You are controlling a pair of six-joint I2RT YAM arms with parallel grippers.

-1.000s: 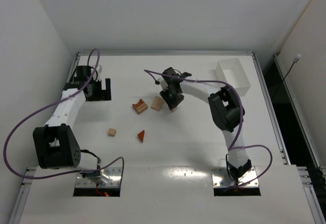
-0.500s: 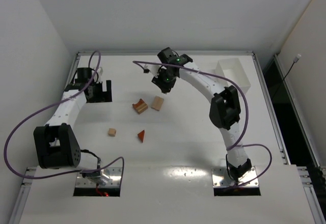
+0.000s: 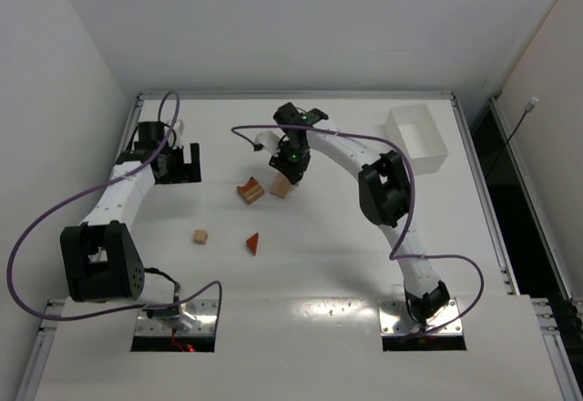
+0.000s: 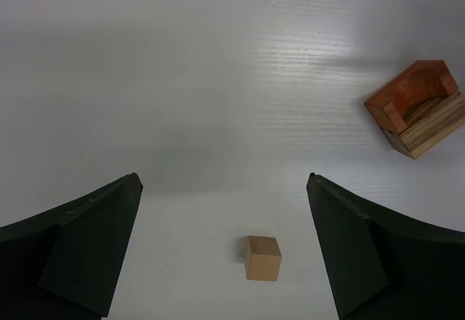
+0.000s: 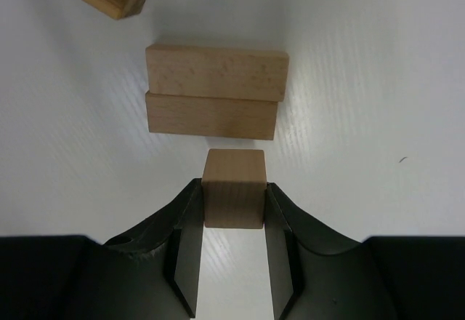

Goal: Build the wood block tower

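Seen from above, loose around the middle of the white table (image 3: 346, 264) lie a reddish-brown arch (image 3: 248, 190) touching a striped pale block (image 4: 429, 127), what look like two pale bars (image 5: 214, 91) pressed together just right of it, and, nearer the front edge, a pale cube (image 3: 199, 236) and a reddish-brown wedge (image 3: 253, 242). The right gripper (image 5: 232, 186) is clamped on a second small pale cube (image 5: 233, 166), held just short of the bars. The left gripper (image 4: 223, 182), toward the far left corner, is spread wide and holds nothing; a white bin (image 3: 416, 135) sits at the far right corner.
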